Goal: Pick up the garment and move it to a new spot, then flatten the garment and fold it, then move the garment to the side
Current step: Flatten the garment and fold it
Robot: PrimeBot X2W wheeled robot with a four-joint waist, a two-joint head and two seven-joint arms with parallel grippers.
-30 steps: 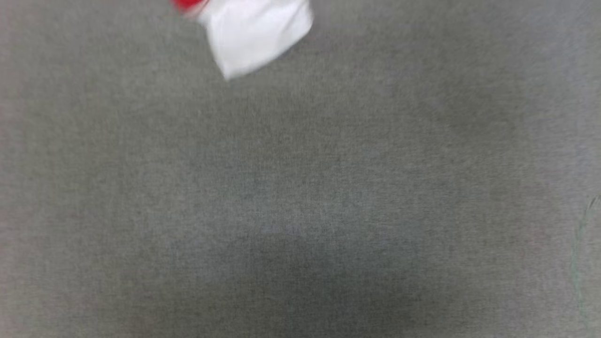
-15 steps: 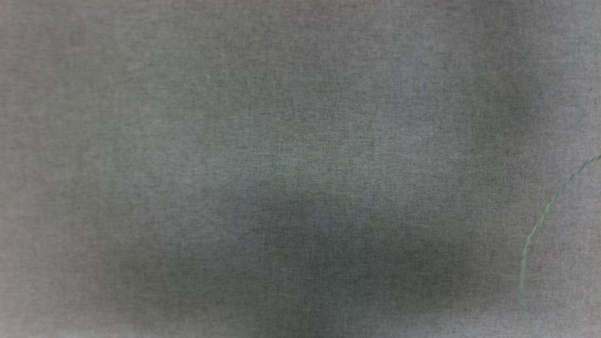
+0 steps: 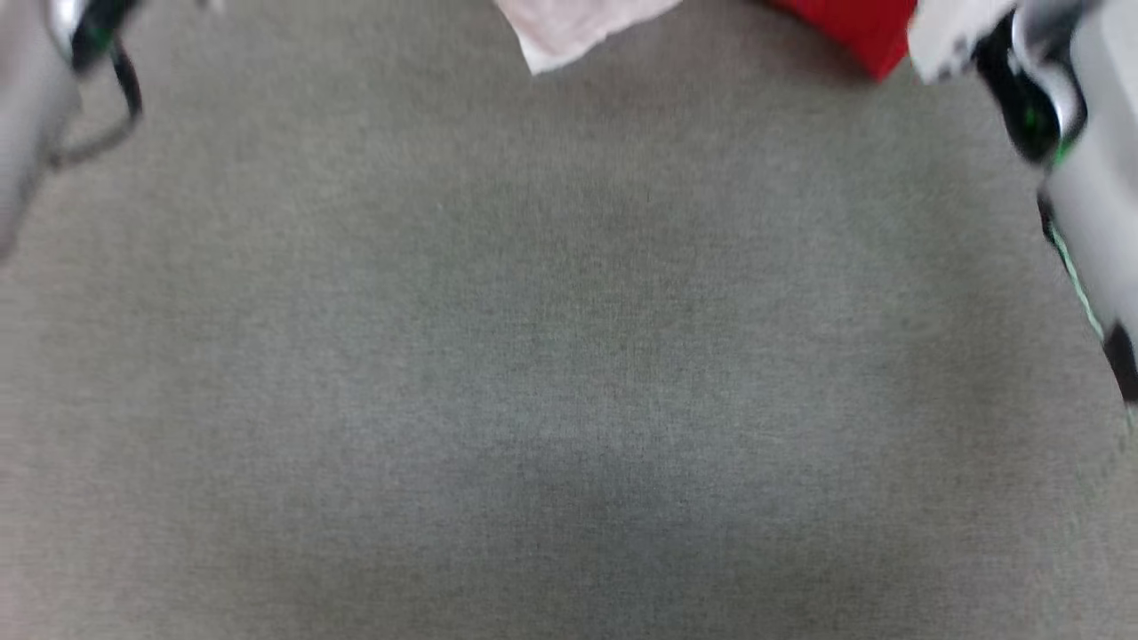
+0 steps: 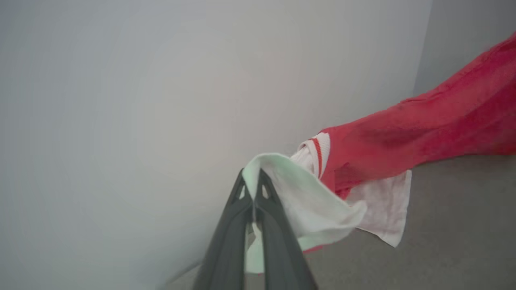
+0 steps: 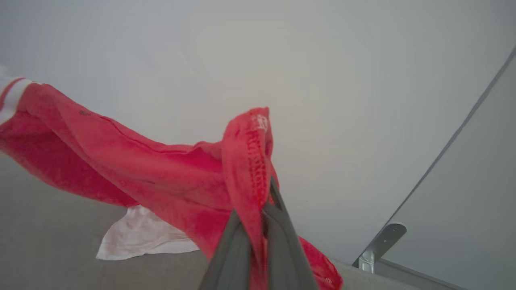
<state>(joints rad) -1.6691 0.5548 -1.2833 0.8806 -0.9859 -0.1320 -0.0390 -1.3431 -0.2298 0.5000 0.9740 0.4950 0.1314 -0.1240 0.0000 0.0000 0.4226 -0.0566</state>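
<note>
- Change: my head view has swung since 1 second ago. The garment now sits at its top edge, above the grey surface. I judge the carry underway and flattening not begun.
- Left gripper: clamped on white cloth at its tips.
- Right gripper: clamped on the red stitched edge.
- Garment: thin, red, sagging between the 2 grippers, with 1 white sleeve dangling below.

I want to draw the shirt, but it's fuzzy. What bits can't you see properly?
1. Head view: the top edge cuts off most of the bright red thin-fabric jersey with white sleeves; motion blur smears the rest.
2. Both wrist views: bunched folds hide its whole shape and any print.
3. Right wrist view: red cloth drapes over the right gripper, hiding its jaws' tips.
4. Head view: the pale right arm at the edge is blurred and cut off.
</note>
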